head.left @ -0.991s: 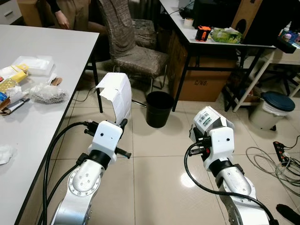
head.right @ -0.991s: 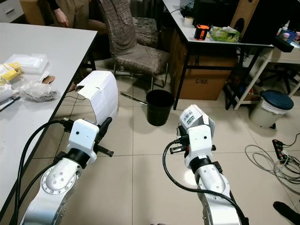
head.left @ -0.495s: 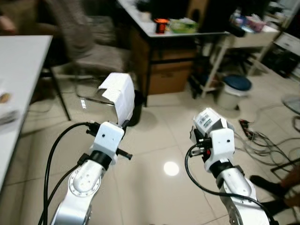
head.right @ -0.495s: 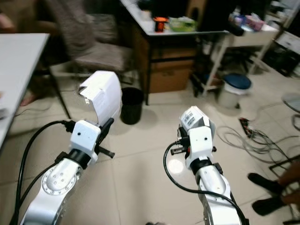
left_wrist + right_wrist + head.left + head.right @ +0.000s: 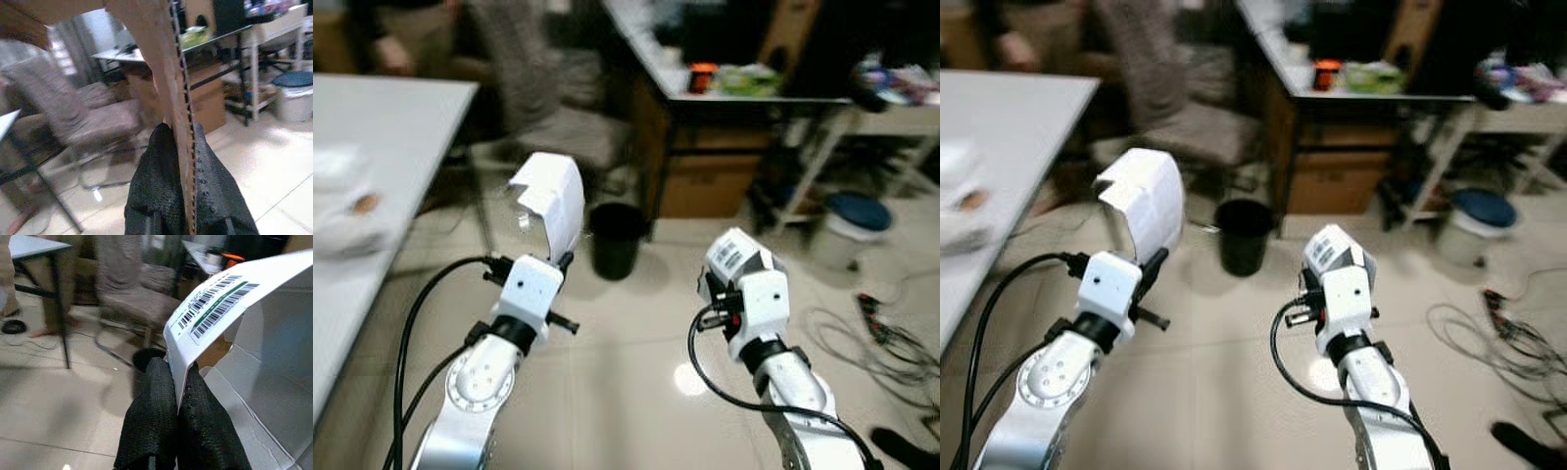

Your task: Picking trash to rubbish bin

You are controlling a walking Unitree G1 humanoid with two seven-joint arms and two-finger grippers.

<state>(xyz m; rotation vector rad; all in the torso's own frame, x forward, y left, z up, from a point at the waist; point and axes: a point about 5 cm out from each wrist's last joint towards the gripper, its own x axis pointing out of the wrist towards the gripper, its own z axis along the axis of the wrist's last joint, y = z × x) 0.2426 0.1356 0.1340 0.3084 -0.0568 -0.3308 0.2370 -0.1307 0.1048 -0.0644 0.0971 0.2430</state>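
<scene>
item: left claw (image 5: 178,147), fingers pressed flat on either face of a torn white cardboard piece (image 5: 551,196); the sheet stands up above the wrist, brown corrugated inner side toward the wrist camera.

item: right claw (image 5: 178,382), fingers pinched on the edge of a white barcode-labelled carton (image 5: 736,257), held low and forward of the body.

item: black rubbish bin (image 5: 615,238), open-topped, standing on the tiled floor (image 5: 636,333) ahead and between the two arms, just in front of a dark desk (image 5: 744,93) and beside a grey chair (image 5: 1185,108). a second, lidded bin (image 5: 847,220) stands well off to the right.

item: white bench (image 5: 372,127) at the left, with blurred wrappers on it.

step judged: carrying both pieces toward the black bin; not yet over it.

handling notes: close in until each piece hangs directly above the bin mouth before letting go. the tall sheet is wider than it looks, so tip it edge-down to enter cleanly. release one claw at a time. mind the cables (image 5: 891,343) on the floor at the right.
</scene>
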